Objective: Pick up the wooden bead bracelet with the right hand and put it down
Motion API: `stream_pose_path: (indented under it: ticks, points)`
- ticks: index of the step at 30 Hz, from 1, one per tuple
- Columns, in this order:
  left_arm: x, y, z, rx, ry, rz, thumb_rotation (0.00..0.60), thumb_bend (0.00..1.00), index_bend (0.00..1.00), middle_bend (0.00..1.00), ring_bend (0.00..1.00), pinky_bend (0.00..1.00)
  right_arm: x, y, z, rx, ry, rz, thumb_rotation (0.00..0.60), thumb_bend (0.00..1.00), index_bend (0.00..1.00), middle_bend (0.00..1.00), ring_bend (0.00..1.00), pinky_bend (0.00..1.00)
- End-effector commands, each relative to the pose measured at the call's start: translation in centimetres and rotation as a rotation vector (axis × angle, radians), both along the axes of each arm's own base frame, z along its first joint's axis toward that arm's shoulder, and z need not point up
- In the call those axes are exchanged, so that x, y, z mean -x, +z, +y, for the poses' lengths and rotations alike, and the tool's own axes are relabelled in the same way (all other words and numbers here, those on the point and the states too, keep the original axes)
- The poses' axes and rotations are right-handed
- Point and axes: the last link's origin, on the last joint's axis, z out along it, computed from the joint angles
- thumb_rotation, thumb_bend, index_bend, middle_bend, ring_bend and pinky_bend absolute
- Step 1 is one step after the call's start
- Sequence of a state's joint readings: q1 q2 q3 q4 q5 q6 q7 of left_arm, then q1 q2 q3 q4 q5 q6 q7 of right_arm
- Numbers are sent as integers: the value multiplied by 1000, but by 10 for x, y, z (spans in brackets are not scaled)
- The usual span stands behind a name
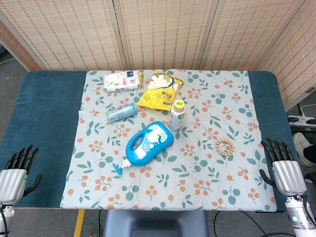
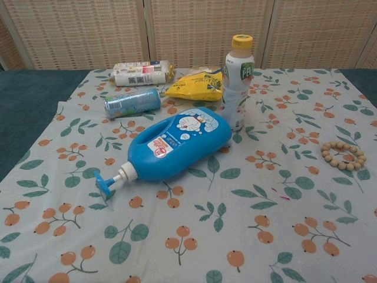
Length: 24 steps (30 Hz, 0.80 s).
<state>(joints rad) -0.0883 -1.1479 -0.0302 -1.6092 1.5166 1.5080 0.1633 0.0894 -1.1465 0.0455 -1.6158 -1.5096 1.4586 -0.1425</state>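
A: Left to right, what's there?

B: The left hand (image 1: 15, 173) hovers at the near-left edge of the tabletop (image 1: 44, 113), fingers spread, holding nothing. On the flowered cloth (image 1: 163, 182) there's one white packet (image 1: 122, 80) at the back, one small can (image 1: 122, 113) lying on its side, one big blue pump bottle (image 1: 148, 143) lying down with its nozzle toward the near left, one yellow snack bag (image 1: 160, 91), and one upright drink bottle (image 1: 177, 114) with a yellow cap.

A: And the bracelet?

B: One wooden bead bracelet (image 1: 225, 147), lying flat on the cloth to the right of the blue bottle, well apart from it and touching nothing. It's a ring, so there's no long axis to line up with.

A: Which hand is nearer?

B: The right hand (image 1: 284, 170), clearly. It hovers at the near-right edge, fingers apart and empty. The bracelet lies to its left and a little further from the robot, so I'd judge the reach goes inward and slightly forward, with nothing in between. The pick-up hasn't begun
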Motion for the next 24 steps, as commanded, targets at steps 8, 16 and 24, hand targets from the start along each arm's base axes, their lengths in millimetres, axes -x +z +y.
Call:
stream_pose_path:
  ticks: [8, 16, 24]
  points:
    - [0, -4, 1, 24, 6, 0, 600, 421, 0, 0, 0, 117, 4, -4, -6, -23, 4, 35, 600, 251, 0, 0, 0, 0]
    - [2, 2, 2, 19, 25, -17, 600, 420, 0, 0, 0, 117, 15, -29, -49, -108, 111, 171, 600, 251, 110, 144, 0, 0]
    - [0, 2, 0, 21, 23, -14, 600, 419, 0, 0, 0, 117, 22, -61, -75, -233, 142, 319, 600, 251, 263, 272, 0, 0]
